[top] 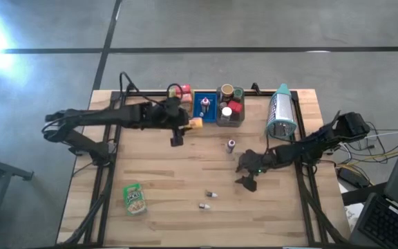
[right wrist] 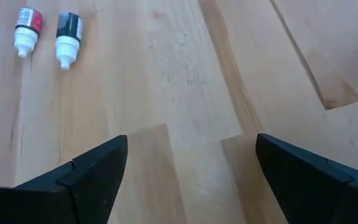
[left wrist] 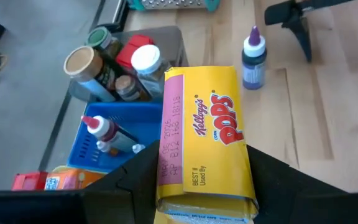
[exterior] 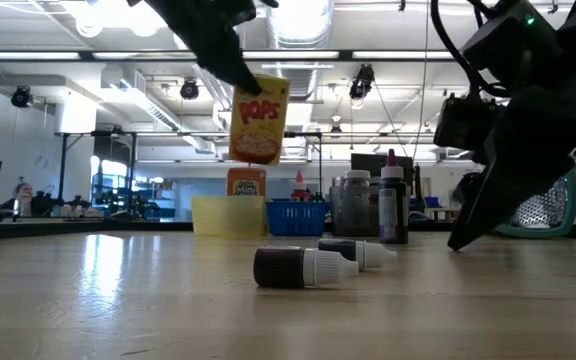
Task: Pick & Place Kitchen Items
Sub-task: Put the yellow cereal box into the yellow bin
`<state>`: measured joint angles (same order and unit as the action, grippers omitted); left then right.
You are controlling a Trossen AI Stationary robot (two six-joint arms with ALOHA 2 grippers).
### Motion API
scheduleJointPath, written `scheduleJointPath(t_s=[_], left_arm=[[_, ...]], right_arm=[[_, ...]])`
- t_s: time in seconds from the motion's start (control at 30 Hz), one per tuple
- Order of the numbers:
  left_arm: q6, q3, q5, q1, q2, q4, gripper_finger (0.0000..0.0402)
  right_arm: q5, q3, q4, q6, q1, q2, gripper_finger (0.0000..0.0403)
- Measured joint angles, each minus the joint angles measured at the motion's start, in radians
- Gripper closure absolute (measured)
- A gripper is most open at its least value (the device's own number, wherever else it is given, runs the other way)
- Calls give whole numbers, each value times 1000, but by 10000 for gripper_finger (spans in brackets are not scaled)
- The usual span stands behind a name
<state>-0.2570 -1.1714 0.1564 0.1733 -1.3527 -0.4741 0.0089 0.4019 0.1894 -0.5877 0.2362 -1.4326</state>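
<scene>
Left wrist view: the left gripper (left wrist: 191, 186) clenches a yellow Pops box (left wrist: 204, 143), its lower end cut off, raised near the blue tray (left wrist: 89, 140) at the table's far edge. The right gripper (right wrist: 188, 174) is spread wide and empty above bare wood, two vials (right wrist: 48, 28) lying well apart from it.

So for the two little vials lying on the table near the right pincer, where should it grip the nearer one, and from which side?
Across the dark body, not the white cap, coming straight down. Both vials lie flat on the table, side by side with a small gap, so the fingers should straddle the body's width. The right pincer is open and empty, which suits this.
</scene>
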Motion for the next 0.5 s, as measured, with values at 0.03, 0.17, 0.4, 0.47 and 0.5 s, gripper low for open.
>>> scheduleJointPath(t_s=[0.03, 0.17, 0.4, 0.47, 0.5], left_arm=[[-7, 11, -16, 14, 5, 9, 204], [-24, 42, -71, 65, 12, 21, 204], [-105, 51, -76, 127, 15, 24, 204], [-126, 51, -93, 147, 16, 32, 204], [-136, 51, -95, 157, 17, 30, 204]], right_arm=[[5, 0, 0, 0, 4, 0, 59], [56, -9, 0, -9, 32, 4, 78], [144, -105, 3, -148, 87, 105, 119], [181, -146, 1, -201, 102, 158, 129], [202, -165, 0, -229, 110, 184, 134]])
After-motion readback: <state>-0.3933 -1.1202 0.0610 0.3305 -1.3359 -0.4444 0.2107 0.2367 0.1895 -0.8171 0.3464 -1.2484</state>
